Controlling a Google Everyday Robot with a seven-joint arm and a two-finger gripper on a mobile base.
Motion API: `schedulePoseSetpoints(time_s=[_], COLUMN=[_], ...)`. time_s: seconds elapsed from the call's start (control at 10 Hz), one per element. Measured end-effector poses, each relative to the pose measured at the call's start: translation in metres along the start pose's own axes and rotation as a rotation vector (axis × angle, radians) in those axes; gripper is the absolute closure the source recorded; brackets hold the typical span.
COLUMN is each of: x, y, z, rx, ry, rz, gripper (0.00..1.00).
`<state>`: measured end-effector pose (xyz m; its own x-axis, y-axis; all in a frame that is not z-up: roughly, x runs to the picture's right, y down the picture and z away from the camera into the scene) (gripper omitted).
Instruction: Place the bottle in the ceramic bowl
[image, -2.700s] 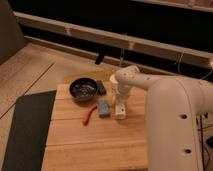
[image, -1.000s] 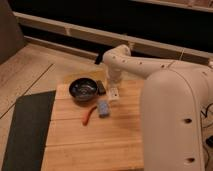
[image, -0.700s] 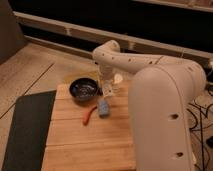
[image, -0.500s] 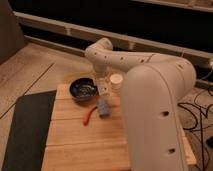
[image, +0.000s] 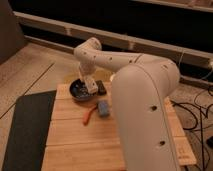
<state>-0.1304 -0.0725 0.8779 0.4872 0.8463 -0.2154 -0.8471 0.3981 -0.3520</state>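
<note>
The ceramic bowl (image: 76, 91) is dark, round and shallow, at the far left of the wooden table (image: 75, 140). My gripper (image: 89, 83) hangs from the white arm right over the bowl's right rim. It is shut on the white bottle (image: 91, 86), which points down over the bowl. I cannot tell whether the bottle's lower end touches the bowl.
A small flat dark object (image: 101, 88) lies just right of the bowl. A blue block (image: 103, 108) and a red-handled tool (image: 90, 115) lie in front of it. A dark mat (image: 27, 130) lies on the floor to the left. The robot's white body (image: 145, 115) fills the right.
The arm has swung left from the table's middle, carrying the bottle past the blue block to above the bowl.
</note>
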Motion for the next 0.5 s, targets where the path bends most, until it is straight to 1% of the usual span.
schedulePoseSetpoints(time_s=[0.1, 0.2, 0.3, 0.5], x=[-0.003, -0.004, -0.003, -0.003], y=[0.006, 0.011, 0.012, 0.013], z=[0.006, 0.016, 0.023, 0.042], rx=[-0.021, -0.049, -0.063, -0.095], ry=[-0.015, -0.019, -0.013, 0.014], rz=[-0.038, -0.081, -0.096, -0.115], gripper=[1.00, 1.00, 1.00, 1.00])
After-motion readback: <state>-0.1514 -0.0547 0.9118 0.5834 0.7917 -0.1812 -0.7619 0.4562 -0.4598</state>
